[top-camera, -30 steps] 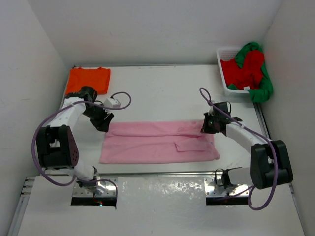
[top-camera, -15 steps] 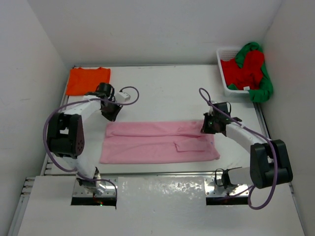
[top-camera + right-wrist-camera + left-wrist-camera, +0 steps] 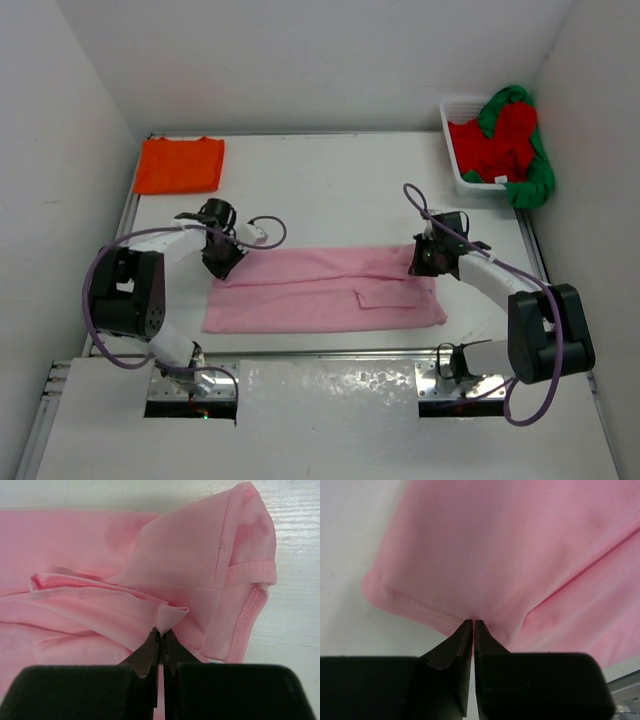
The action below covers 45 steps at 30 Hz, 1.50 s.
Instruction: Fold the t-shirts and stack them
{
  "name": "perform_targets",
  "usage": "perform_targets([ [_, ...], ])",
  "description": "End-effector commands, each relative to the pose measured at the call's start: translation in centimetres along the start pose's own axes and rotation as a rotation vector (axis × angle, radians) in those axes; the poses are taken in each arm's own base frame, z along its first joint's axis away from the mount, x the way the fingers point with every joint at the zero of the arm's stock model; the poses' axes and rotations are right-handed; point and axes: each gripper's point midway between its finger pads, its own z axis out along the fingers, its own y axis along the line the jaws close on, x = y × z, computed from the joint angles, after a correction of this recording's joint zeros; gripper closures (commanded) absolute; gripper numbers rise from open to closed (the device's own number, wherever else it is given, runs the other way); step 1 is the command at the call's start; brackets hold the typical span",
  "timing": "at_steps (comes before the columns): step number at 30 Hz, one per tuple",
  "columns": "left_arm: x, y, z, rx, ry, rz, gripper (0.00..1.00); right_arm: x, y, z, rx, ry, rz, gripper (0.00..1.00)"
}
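Observation:
A pink t-shirt lies folded lengthwise in a long strip across the middle of the table. My left gripper is shut on the strip's far left corner; in the left wrist view its tips pinch the pink hem. At the far right corner my right gripper is shut on a fold of the same shirt. An orange t-shirt lies folded flat at the back left. Red and green t-shirts are heaped in the basket.
A white mesh basket stands at the back right corner against the wall, with the green cloth spilling over its right side. White walls close in the table on three sides. Purple cables loop off both arms above the cloth.
My left gripper has come down onto the pink shirt's far left corner and closed on it. The right gripper kept its grip in place.

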Motion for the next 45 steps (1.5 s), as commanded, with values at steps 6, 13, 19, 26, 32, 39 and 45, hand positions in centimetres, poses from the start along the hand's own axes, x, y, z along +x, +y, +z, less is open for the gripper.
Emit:
perform_targets([
  [6, 0.3, 0.0, -1.7, -0.021, -0.035, 0.149, 0.89, -1.9, 1.1, -0.5, -0.043, -0.064, -0.044, 1.0],
  [13, -10.3, 2.5, -7.0, -0.089, -0.301, 0.057, 0.81, -1.5, 1.3, -0.5, -0.062, -0.052, -0.054, 1.0],
  [19, -24.7, -7.0, -9.7, 0.124, -0.554, 0.207, 0.62, -1.1, 1.5, 0.1, -0.078, -0.03, -0.022, 1.0],
  [26, -30.5, -18.2, -3.7, 0.425, -0.62, 0.251, 0.6, -0.8, 2.0, 0.9, -0.115, -0.016, 0.043, 1.0],
  [32, -32.7, -21.1, -1.3, 0.509, -0.654, 0.198, 0.55, -0.6, 2.5, 1.1, -0.161, -0.023, 0.106, 1.0],
  [39, -33.2, -22.6, 1.6, 0.505, -0.623, 0.188, 0.53, 0.3, 2.1, 1.2, -0.166, -0.024, 0.129, 1.0],
  [45, -32.6, -23.1, 2.1, 0.529, -0.597, 0.182, 0.57, -0.1, 1.9, 1.1, -0.164, -0.038, 0.127, 1.0],
])
